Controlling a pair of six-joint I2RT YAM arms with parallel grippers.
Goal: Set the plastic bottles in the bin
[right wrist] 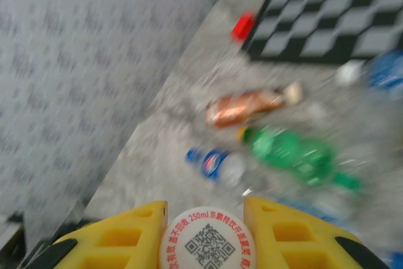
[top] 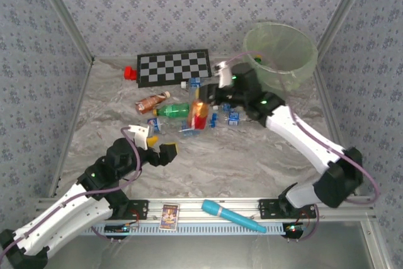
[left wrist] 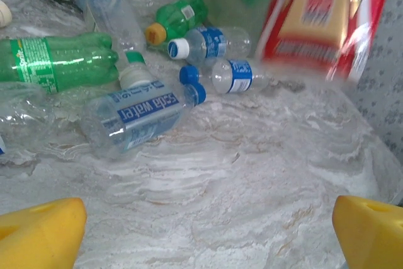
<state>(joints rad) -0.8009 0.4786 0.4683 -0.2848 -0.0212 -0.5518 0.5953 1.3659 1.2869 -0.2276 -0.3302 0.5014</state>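
round translucent pale green bin (top: 280, 55), lined with a thin bag, sits upper right; its contents cannot be told. crushed clear, green and brown plastic bottles (top: 171, 110) lie at centre on the marbled table (top: 252, 155). right gripper (right wrist: 204, 218) clamps a white qr-printed cap (right wrist: 204, 247); left gripper (left wrist: 208, 231) gapes wide.

The marbled table (top: 252, 155) carries scattered plastic bottles (top: 173, 110) near its middle. Behind them lie a checkerboard (top: 174, 67) and a red block (top: 130, 72); the bin (top: 297, 72) stands far right.
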